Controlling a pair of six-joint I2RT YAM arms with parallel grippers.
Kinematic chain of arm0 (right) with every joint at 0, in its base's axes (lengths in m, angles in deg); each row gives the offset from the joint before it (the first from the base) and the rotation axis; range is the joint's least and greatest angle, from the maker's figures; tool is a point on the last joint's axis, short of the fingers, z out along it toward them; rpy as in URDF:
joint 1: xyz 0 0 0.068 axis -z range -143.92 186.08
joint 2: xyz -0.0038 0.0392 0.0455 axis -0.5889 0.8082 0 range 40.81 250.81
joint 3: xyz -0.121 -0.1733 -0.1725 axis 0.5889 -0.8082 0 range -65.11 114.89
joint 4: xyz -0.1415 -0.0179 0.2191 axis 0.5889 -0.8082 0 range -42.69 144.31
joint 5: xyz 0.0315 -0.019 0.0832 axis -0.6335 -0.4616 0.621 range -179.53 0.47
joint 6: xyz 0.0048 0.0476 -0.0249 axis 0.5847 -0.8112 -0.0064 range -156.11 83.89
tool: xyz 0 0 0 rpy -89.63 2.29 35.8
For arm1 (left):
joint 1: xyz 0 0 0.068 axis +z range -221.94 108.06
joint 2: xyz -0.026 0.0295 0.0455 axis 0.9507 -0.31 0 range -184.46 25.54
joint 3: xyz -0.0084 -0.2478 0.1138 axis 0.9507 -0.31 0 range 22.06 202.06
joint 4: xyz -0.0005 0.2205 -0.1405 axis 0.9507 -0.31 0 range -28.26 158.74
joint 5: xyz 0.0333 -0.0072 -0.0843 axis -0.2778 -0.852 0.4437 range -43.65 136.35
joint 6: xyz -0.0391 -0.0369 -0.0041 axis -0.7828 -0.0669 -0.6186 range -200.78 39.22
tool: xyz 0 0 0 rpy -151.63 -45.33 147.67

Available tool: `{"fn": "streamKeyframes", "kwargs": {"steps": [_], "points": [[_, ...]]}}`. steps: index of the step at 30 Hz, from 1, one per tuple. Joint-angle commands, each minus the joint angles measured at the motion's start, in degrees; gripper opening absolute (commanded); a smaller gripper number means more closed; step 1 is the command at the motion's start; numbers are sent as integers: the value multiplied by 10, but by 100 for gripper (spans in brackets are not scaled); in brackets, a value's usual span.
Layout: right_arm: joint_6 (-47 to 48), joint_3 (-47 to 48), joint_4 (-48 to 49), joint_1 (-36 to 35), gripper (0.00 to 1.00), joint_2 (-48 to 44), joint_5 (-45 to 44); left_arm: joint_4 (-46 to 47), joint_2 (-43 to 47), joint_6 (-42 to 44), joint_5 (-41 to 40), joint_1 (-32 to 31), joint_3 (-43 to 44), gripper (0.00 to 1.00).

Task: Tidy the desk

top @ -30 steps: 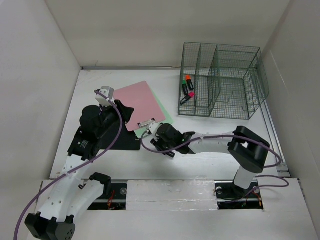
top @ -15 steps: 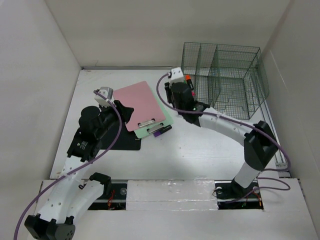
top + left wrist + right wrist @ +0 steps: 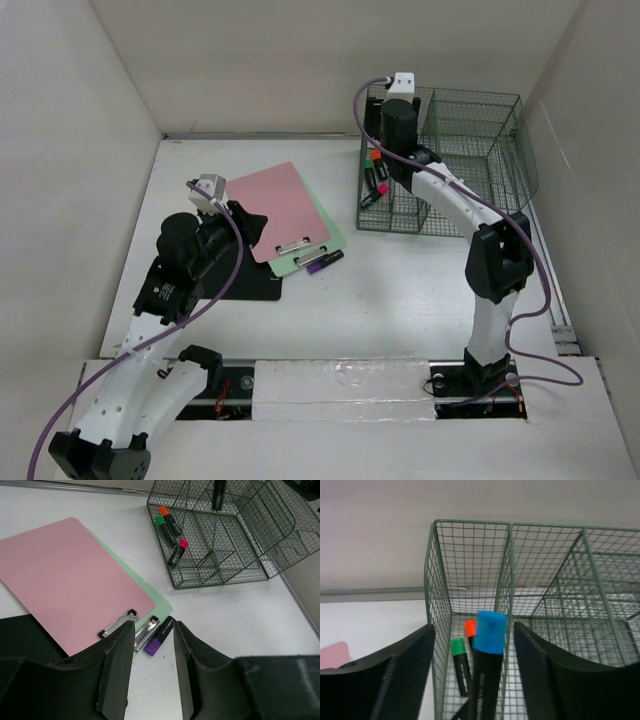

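Both grippers hang released over the desk [image 3: 420,290], a flat white top between white walls [image 3: 120,100], seemingly longer left to right. The right gripper [image 3: 473,626], above the green mesh rack [image 3: 490,130] in the far right corner, has its fingers spread clear of an upright blue-capped marker [image 3: 487,675] between them. The left gripper [image 3: 152,630], near the left edge, holds nothing above a pink clipboard [image 3: 70,580] and a purple marker [image 3: 157,640] whose print is unreadable.

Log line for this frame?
right gripper: open, blue-capped marker between jaws over rack | left gripper: open, facing purple marker | desk: pink clipboard on green clipboard
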Motion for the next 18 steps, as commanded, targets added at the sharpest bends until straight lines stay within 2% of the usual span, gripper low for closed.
{"fn": "streamKeyframes", "kwargs": {"steps": [1,4,6,7,9,10,11,14,16,18], "points": [[3,45,-24,-3,76,18,14,15,-1,5,3,-2,18,32],[-2,-11,16,-3,83,-18,61,15,2,6,-4,-2,18,33],[-15,-49,41,-12,81,-43,72,14,-6,6,-2,-2,21,33],[-43,-128,68,-25,59,-90,86,15,-5,7,1,-2,20,32],[-63,-164,85,-45,20,-107,107,14,-3,7,-2,-2,19,32],[-73,-236,100,-59,5,-137,111,14,-1,6,-6,-2,20,32],[-83,-269,128,-73,0,-149,111,15,-3,6,-8,-2,21,32],[-100,-357,150,-139,0,-163,100,13,-3,6,0,-2,20,32],[-118,-369,125,-178,0,-155,88,16,-1,5,0,-2,19,32],[-155,-365,61,-199,19,-140,67,15,-3,5,2,-2,21,32]]}}
